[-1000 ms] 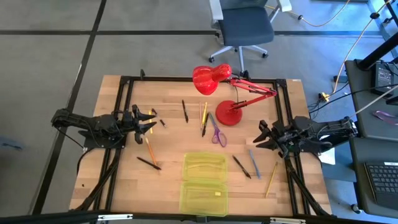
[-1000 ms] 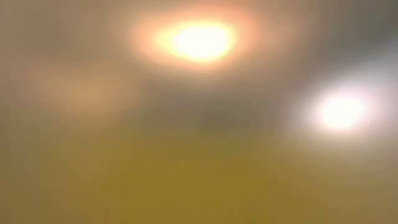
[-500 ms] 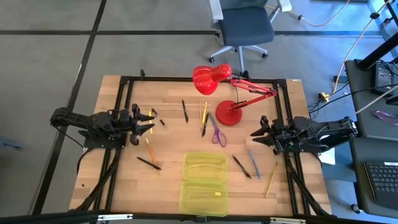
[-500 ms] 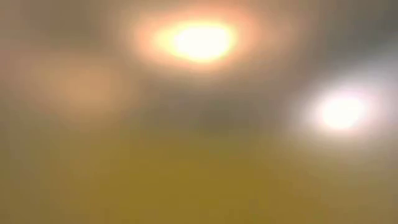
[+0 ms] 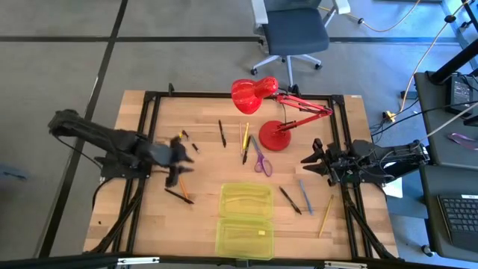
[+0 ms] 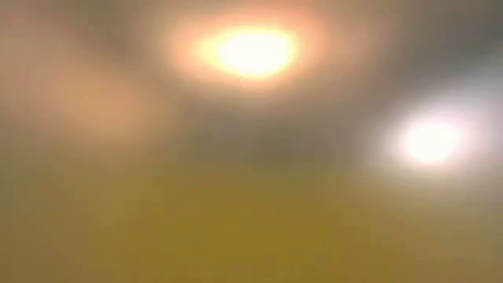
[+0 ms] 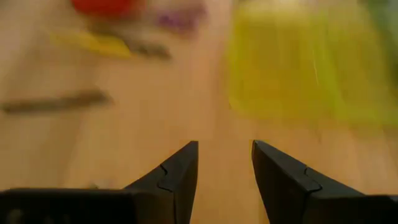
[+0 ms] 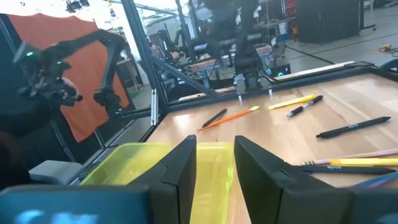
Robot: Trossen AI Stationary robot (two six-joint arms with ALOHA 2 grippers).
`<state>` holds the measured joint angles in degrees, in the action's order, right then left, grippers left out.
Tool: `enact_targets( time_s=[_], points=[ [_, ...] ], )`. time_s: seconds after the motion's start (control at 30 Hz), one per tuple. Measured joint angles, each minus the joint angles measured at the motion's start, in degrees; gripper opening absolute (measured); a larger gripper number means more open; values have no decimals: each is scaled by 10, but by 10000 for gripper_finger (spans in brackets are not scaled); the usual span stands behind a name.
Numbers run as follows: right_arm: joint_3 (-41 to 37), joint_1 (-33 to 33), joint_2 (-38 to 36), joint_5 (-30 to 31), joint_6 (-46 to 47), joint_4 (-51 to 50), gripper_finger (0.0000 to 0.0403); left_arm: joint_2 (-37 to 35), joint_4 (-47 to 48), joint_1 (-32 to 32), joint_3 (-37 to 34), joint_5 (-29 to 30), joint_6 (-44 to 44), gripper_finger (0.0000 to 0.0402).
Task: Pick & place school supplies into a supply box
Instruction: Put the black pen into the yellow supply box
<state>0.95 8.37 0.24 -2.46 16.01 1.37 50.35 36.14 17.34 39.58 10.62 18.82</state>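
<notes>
The left arm is swinging out over the table: its left gripper [image 5: 181,158], fingers parted, is now hanging above the orange pencil [image 5: 180,181], much nearer the supply box [image 5: 244,217] than a moment ago, when it sat back toward the table's left edge, farther from the box.

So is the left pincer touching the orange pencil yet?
No. In the high view the left pincer is motion-blurred right over the orange pencil. The left wrist view shows its open fingers above bare wood, gripping nothing.
</notes>
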Motion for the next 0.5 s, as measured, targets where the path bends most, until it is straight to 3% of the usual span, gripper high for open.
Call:
enact_targets(
  time_s=[0.17,0.3,0.5],
  points=[
    [0,0,0,0,0,-6,114,135,77,45,42,-98,58,143],
    [0,0,0,-1,0,-10,114,206,85,79,48,-160,128,143],
    [0,0,0,-1,-16,-12,114,278,87,133,48,-155,181,143]
  ],
)
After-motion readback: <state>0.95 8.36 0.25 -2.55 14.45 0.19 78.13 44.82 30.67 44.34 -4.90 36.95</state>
